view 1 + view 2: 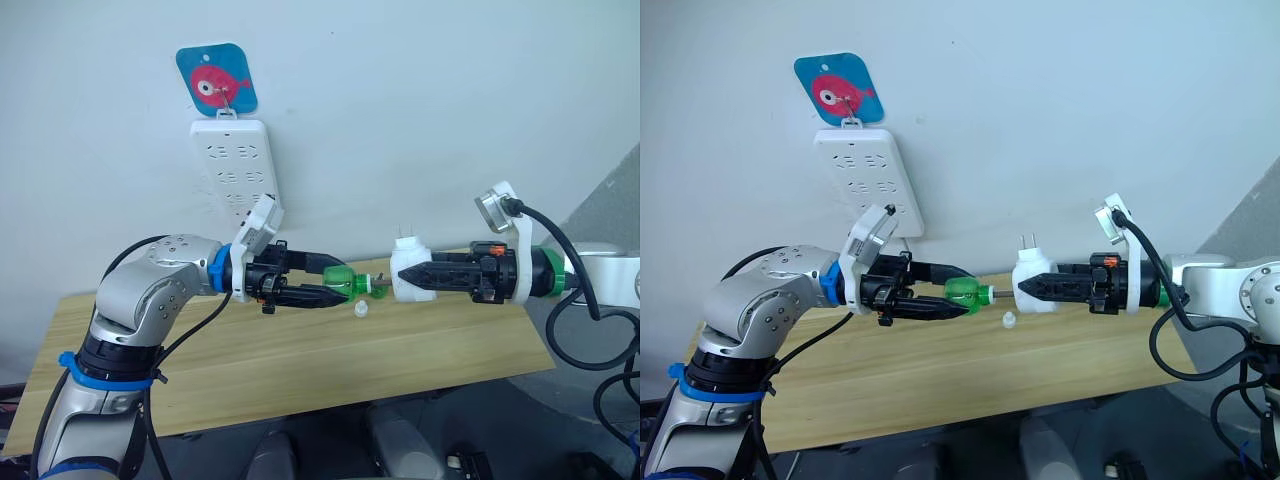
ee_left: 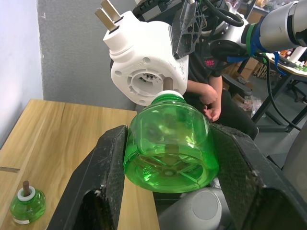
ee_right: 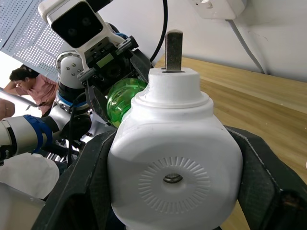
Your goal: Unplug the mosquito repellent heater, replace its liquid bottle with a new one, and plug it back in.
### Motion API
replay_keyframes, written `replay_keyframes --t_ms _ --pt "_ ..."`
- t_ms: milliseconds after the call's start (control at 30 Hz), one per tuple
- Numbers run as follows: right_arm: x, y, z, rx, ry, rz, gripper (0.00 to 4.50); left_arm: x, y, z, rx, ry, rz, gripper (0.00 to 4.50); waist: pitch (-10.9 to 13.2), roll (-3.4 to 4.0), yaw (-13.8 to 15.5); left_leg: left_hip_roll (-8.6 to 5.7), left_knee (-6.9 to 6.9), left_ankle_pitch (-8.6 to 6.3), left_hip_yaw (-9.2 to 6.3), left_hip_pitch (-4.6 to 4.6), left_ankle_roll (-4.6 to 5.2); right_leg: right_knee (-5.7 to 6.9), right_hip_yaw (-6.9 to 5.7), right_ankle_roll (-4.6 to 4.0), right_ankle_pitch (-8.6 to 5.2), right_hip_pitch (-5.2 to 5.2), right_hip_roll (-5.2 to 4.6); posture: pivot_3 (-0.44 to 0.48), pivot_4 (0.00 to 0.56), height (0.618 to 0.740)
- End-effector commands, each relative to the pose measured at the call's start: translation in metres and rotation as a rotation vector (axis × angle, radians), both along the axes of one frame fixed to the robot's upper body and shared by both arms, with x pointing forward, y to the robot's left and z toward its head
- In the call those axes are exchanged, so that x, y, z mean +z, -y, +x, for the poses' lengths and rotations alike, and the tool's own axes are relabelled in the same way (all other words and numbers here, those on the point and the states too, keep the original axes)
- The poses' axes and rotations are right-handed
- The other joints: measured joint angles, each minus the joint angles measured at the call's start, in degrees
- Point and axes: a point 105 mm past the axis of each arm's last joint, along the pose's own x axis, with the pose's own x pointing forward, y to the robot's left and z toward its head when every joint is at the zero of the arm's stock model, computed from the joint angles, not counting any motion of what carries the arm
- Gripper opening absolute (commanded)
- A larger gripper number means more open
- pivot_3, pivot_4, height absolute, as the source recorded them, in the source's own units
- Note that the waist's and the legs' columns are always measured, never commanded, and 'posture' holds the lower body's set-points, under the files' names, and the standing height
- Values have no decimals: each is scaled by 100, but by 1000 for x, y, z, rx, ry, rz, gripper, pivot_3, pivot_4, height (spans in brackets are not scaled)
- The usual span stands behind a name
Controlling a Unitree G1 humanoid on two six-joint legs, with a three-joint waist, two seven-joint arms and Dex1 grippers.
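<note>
- Left gripper (image 1: 338,285), above the bench (image 1: 300,370), is clenched on the green bottle (image 1: 352,284): light, smooth plastic, likely slippery; hold its body.
- Right gripper (image 1: 415,277) clamps the heater (image 1: 408,272), unplugged, prongs up; rigid, light; grip its sides.

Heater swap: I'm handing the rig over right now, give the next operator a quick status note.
Left gripper: shut on a green bottle, neck aimed at the heater.
Right gripper: shut on the heater, unplugged, prongs up, held over the table.
The bottle's wick reaches toward the heater's socket; it is not seated.
A second green bottle and a small white cap sit on the table.
The power strip hangs on the wall.
Left: seat the bottle, then plug the heater back in.
</note>
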Motion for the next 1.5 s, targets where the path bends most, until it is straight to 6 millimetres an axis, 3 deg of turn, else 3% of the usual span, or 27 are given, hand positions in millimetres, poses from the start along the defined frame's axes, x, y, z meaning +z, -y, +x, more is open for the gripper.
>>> replay_keyframes --t_ms 33,467,1500 --pt "14 -6 -5 35 52 40 2973 7 2 -3 -17 39 -24 2337 0 0 0 0 0 0 0 0 0 0 0 0 0 0 0 -197 110 740" --pt "17 0 -10 43 27 68 2973 13 1 -1 5 44 -31 2337 0 0 2 0 0 0 0 0 0 0 0 0 0 1 0 -195 105 740" --pt "15 -13 -11 56 28 103 2973 12 10 -3 -25 62 -22 2337 -1 0 1 0 0 0 -1 0 0 0 -1 -1 1 1 0 -198 111 740"
